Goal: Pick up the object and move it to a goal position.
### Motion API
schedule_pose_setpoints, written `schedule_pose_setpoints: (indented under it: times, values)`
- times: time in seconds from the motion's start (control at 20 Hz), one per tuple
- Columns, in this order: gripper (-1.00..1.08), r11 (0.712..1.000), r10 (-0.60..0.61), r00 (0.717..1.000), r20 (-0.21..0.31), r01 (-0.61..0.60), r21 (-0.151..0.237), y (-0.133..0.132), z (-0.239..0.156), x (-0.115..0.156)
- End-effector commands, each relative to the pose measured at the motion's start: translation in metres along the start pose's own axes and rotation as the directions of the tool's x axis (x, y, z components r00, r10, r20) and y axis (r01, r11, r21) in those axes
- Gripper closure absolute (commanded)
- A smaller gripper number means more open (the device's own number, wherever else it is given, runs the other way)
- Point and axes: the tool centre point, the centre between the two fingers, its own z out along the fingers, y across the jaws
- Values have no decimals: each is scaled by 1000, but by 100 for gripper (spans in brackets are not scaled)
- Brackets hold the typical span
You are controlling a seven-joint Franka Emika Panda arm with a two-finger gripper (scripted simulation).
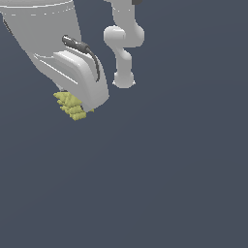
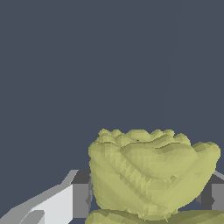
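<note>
The object [image 1: 70, 105] is a small olive-yellow lump with a ridged, bumpy surface. In the exterior view it pokes out from under my white gripper [image 1: 80, 104] toward the exterior view's left, with the gripper's body hiding part of it. In the wrist view the object [image 2: 151, 175] fills the space between my two fingers [image 2: 81, 199], and both pads press against its sides. The gripper is shut on it. My fingertips are hidden in the exterior view.
The robot's base and lower arm links [image 1: 123, 53] stand behind the gripper in the exterior view. All around is a flat dark grey-blue surface [image 1: 169, 174] with no other objects and no goal marker in sight.
</note>
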Motion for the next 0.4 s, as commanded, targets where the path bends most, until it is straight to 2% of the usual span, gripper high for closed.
schedule_pose_setpoints:
  times: [0.0, 0.35]
  values:
    - [108, 1000, 0, 1000, 1, 0, 0, 0, -6, 1]
    - [108, 1000, 0, 1000, 1, 0, 0, 1, -11, 2]
